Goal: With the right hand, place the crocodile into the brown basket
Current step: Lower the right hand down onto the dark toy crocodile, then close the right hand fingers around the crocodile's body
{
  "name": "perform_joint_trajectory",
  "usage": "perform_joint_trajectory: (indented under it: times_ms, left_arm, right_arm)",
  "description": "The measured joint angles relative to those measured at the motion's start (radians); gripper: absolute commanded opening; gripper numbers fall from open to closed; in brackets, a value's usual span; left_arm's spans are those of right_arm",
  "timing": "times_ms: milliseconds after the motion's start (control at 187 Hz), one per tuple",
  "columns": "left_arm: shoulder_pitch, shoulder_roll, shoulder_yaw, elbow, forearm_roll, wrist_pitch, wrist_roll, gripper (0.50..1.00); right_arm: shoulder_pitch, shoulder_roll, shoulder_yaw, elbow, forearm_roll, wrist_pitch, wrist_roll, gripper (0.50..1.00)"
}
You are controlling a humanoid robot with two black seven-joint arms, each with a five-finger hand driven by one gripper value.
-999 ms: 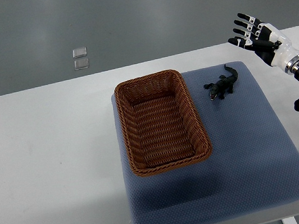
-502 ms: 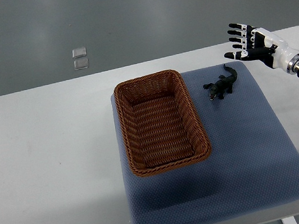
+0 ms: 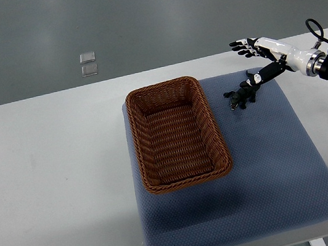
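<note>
crocodile (image 3: 241,94) lies on blue pad (image 3: 271,168), just right of brown basket (image 3: 185,181); right hand (image 3: 267,55) at its tail end, fingers spread, holding nothing, contact unclear.

Your small dark crocodile (image 3: 242,94) lies flat just right of the brown basket (image 3: 137,141), by its far-right corner and apart from it, tail angled far and right; the rectangular woven basket sits upright, open side up

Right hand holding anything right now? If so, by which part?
Nothing is held. The right hand is open, fingers spread, above the tail of the crocodile, which lies on the blue mat beside the brown basket.
</note>
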Motion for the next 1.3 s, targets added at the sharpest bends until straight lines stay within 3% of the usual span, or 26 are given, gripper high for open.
perform_joint_trajectory:
  times_ms: [219, 369, 700, 914, 1299]
  left_arm:
    - [0.000, 0.000, 0.000, 0.000, 0.000, 0.000, 0.000, 1.000]
    - [0.000, 0.000, 0.000, 0.000, 0.000, 0.000, 0.000, 1.000]
    - [0.000, 0.000, 0.000, 0.000, 0.000, 0.000, 0.000, 1.000]
    - [0.000, 0.000, 0.000, 0.000, 0.000, 0.000, 0.000, 1.000]
    - [0.000, 0.000, 0.000, 0.000, 0.000, 0.000, 0.000, 1.000]
  right_arm:
    - [0.090, -0.003, -0.271, 0.000, -0.083, -0.186, 0.016, 0.919]
    - [0.125, -0.004, -0.390, -0.001, -0.094, -0.251, 0.016, 0.915]
    - [0.158, -0.013, -0.481, -0.008, -0.163, -0.275, 0.016, 0.891]
    - [0.169, -0.014, -0.539, -0.019, -0.188, -0.300, 0.014, 0.840]
    - [0.175, 0.003, -0.575, -0.052, -0.198, -0.335, 0.007, 0.821]
